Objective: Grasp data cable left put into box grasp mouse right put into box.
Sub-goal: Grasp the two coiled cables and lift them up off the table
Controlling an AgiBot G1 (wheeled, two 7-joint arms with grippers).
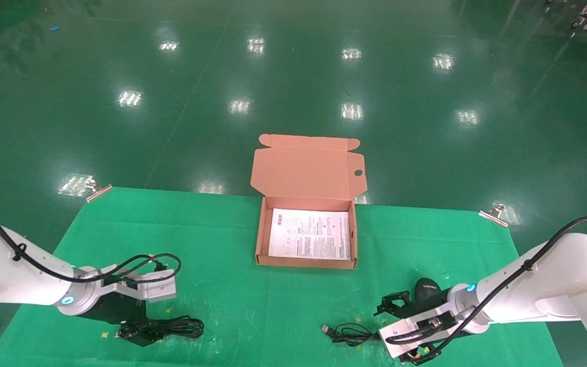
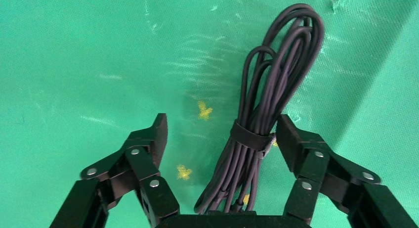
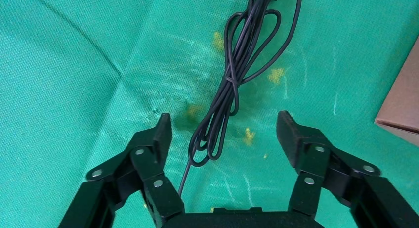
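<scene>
The data cable [image 1: 174, 326], a strapped black bundle, lies on the green cloth at the front left. My left gripper [image 1: 138, 329] is low over its end. In the left wrist view the open gripper [image 2: 221, 134] straddles the bundle [image 2: 276, 69], one finger against its strap. The black mouse [image 1: 427, 289] sits at the front right, its cord [image 1: 349, 334] trailing left. My right gripper [image 1: 393, 326] is open beside the mouse, over the cord [image 3: 232, 74]; the mouse is out of the right wrist view. The open box [image 1: 260, 234] stands in the middle.
A white printed sheet [image 1: 310, 234] lines the box, whose lid flap [image 1: 306, 165] stands open at the back. Metal clips [image 1: 98, 192] [image 1: 495, 214] hold the cloth's far corners. The box corner [image 3: 402, 109] shows near my right gripper. Green floor lies beyond.
</scene>
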